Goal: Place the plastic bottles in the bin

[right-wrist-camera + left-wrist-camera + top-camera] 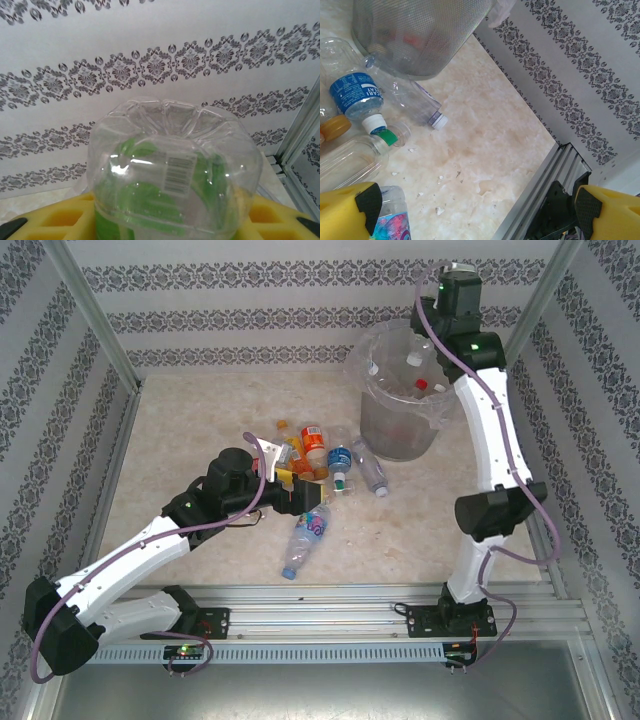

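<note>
Right arm [487, 430]: reaching up the right side of the worktop [200, 430], its wrist hanging over the far rim of the bin [400, 430].
Right fingers [65, 220]: clamping a green-labelled bottle [172, 170] between their yellow pads. The bottle's moulded base is facing the wrist camera and a barcode is showing through the clear plastic.
Bin: standing upright at the far right of the worktop, its grey mesh wall lined with a clear bag. Several bottles are lying inside, red and white caps showing.
Left arm [150, 540]: stretching in from the near left corner toward the middle of the worktop.
Left fingers [345, 212]: standing wide apart and gripping nothing, hovering at the near edge of the loose bottles.
Loose bottles: lying on their sides in a cluster in the middle of the worktop, just left of the bin's foot.
Blue-labelled bottle [357, 92]: lying with its white cap pointing toward the left fingers.
Clear bottle [417, 100]: lying just beside the bin's foot, pale cap pointing away from it.
Green-capped bottle [350, 160]: lying just beside the blue-labelled one.
Orange-labelled bottle [313, 438]: sitting at the far side of the cluster.
Bright-labelled bottle [308, 532]: lying apart from the cluster, nearer the front rail, just beneath the left fingers.
</note>
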